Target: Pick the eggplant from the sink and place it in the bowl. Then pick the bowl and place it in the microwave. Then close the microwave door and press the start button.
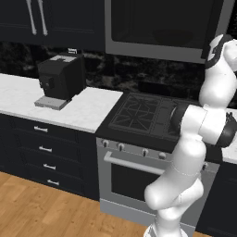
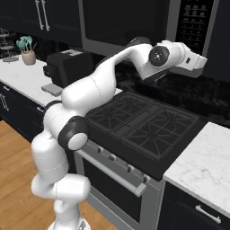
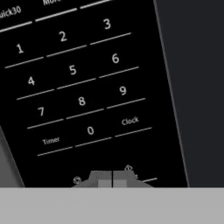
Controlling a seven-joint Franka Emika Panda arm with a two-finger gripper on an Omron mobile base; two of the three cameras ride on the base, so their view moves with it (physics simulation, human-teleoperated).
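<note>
At bottom centre of the hand view, the clenched gripper (image 3: pixel 112 181) holds nothing and meets the lowest button row of the microwave (image 2: pixel 134 22) keypad (image 3: pixel 83 83), whose right edge borders a plain dark panel.

Down on the left, a black coffee machine (image 1: pixel 60 79) sits on the white marble table (image 1: pixel 83 111), set back near the dark backsplash. Just beside it to the right, the black stove top (image 1: pixel 143 115) with its iron grates spreads out flush with the table edge, and below it a row of small knobs (image 1: pixel 132 149) lines the oven front above a long silver handle (image 1: pixel 134 165). Dark drawers (image 1: pixel 44 152) with slim silver pulls run under the table. Over in the right base view, a pale pot of teal utensils (image 2: pixel 28 50) stands far back, beside a wire rack (image 2: pixel 8 47). Warm wooden floor (image 1: pixel 41 210) runs below.
</note>
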